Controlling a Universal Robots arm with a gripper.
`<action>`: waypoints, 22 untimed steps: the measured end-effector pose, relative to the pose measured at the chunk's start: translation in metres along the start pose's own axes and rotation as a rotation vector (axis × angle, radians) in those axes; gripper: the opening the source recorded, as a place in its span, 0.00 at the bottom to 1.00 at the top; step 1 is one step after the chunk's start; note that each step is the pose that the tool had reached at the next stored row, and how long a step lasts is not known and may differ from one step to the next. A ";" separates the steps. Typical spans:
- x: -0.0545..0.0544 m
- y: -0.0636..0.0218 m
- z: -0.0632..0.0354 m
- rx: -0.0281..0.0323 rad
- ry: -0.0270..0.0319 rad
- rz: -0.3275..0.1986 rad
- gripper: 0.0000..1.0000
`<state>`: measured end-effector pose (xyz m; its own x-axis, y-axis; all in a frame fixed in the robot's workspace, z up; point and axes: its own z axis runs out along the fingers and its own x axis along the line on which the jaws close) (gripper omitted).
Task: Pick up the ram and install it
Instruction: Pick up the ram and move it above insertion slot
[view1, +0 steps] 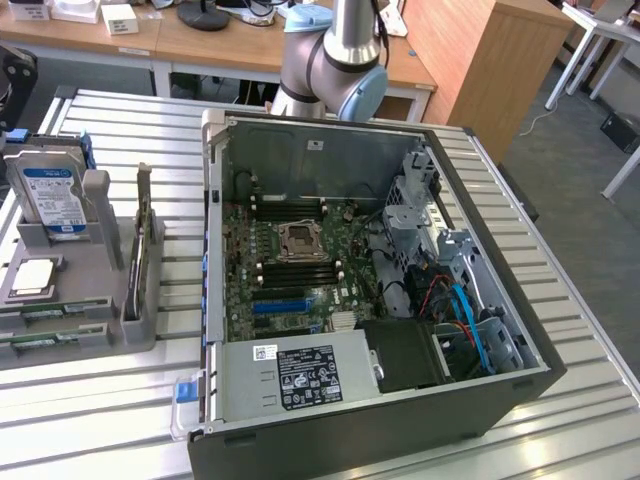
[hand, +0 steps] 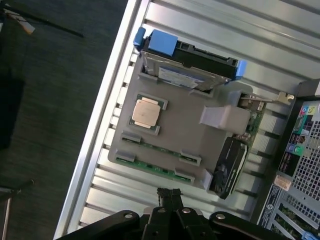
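Observation:
Two ram sticks stand on edge in slots of a grey holder (hand: 185, 125): one green ram stick (hand: 159, 149) and a second (hand: 152, 168) beside it. In the exterior view they are thin green strips (view1: 45, 312) at the holder's (view1: 110, 300) near end. My gripper (hand: 169, 194) hangs above the table with its dark fingers shut on nothing. It is a short way off the holder, on the side where the ram sticks lie. The arm (view1: 335, 60) rises behind the open computer case (view1: 420, 410).
The holder also carries a hard drive (hand: 187, 65) with a blue label, a square processor chip (hand: 146, 111) and an upright expansion card (hand: 227, 167). The case's motherboard (view1: 300, 260) lies exposed with black memory slots (view1: 300, 272) around the socket. The slatted metal table's edge (hand: 100, 130) borders dark floor.

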<state>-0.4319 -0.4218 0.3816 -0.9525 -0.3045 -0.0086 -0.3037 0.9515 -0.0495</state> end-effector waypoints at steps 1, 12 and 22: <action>0.000 0.0002 0.0001 0.0009 -0.0002 -0.009 0.11; 0.005 0.0015 0.0008 0.0151 0.0004 -0.101 0.11; 0.008 0.0026 0.0014 0.0297 0.0024 -0.172 0.11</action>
<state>-0.4399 -0.4217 0.3801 -0.8866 -0.4626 0.0049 -0.4614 0.8836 -0.0795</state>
